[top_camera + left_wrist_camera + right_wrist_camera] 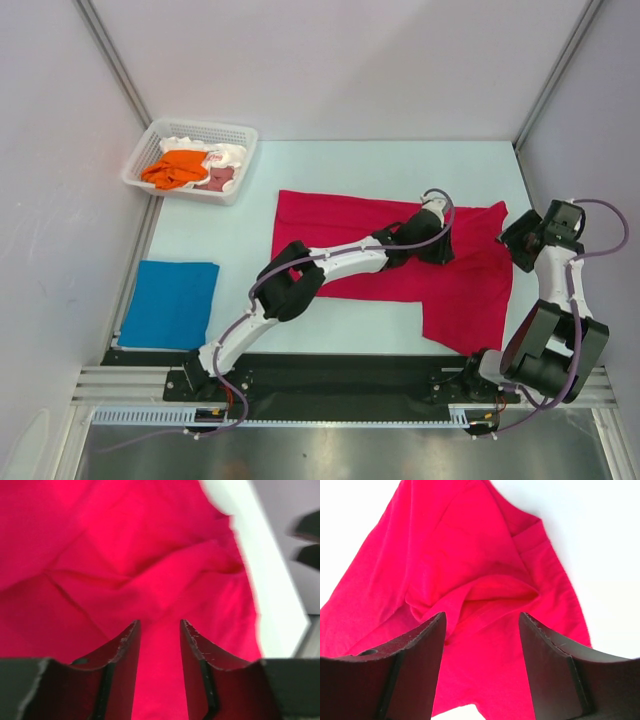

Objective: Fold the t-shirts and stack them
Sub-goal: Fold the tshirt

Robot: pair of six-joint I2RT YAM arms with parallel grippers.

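Cloth lay directly beneath both tools, with the fold apparently yet to be made. The crimson t-shirt (340, 240) sprawled across the bench (350, 165), rumpled into soft ridges just ahead of the left tool (158, 625), whose jaws stood slightly parted and gripped nothing, red fabric showing through the gap. The right tool (482, 617), spread wide and empty, hung over a puckered fold near the shirt's edge, with bare bench beyond its fingertips. A blue t-shirt (170, 303), already folded flat, sat well behind the left tool, near that arm's base. Others, an orange one among them, waited in a white basket (240, 165) far off to the same tool's left. The crimson shirt looked light, limp and thin. It would likely sag and crease when lifted, though it was in no way fragile. A firm pinch on a raised ridge or hem, one corner to each tool, seemed the surest hold.
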